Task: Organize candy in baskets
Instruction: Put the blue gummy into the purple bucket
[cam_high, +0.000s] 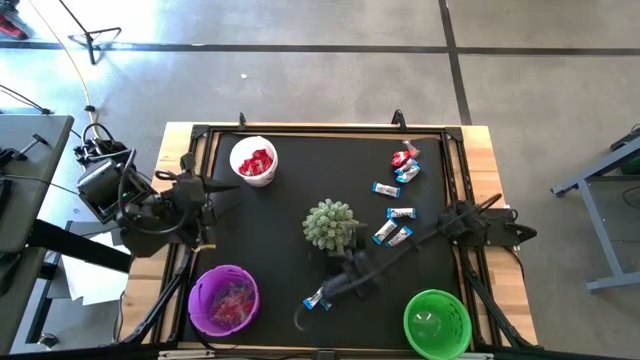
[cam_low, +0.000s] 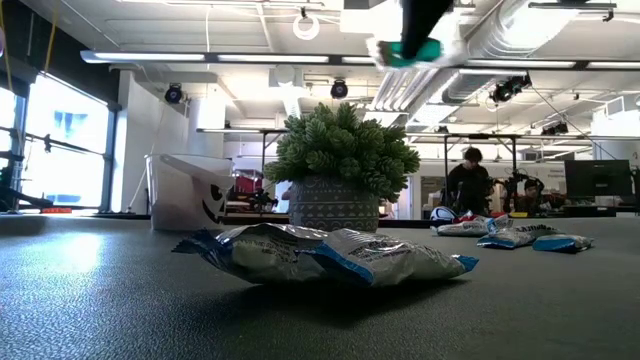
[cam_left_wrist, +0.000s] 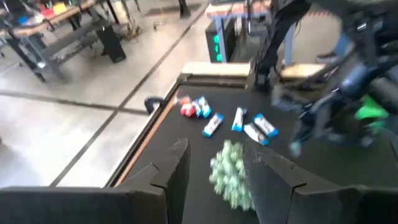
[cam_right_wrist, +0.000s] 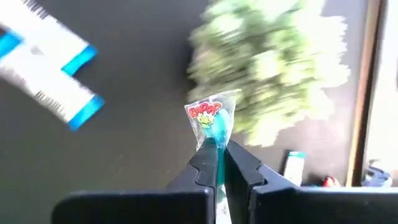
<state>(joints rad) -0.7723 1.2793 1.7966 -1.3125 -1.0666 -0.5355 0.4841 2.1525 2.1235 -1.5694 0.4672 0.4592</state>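
Red candies (cam_high: 256, 161) in white basket (cam_high: 240, 151), pinkish ones in purple basket (cam_high: 203, 289), green basket (cam_high: 437, 322) (contents unclear), right end effector (cam_right_wrist: 217, 144) pinching wrapped candy (cam_right_wrist: 210, 116), left end effector (cam_left_wrist: 216, 167) open.

Right end effector (cam_right_wrist: 216, 149) clamped (left (cam_left_wrist: 214, 168) spread).

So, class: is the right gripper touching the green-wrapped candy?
Touching. The right wrist view shows the right gripper shut on the green-wrapped candy, its wrapper pinched between the fingers above the black mat.

matt black mat (cam_high: 290, 250) on a wooden table (cam_high: 480, 140); glossy crinkled candy wrappers (cam_low: 330, 258); smooth plastic baskets (cam_high: 437, 323).
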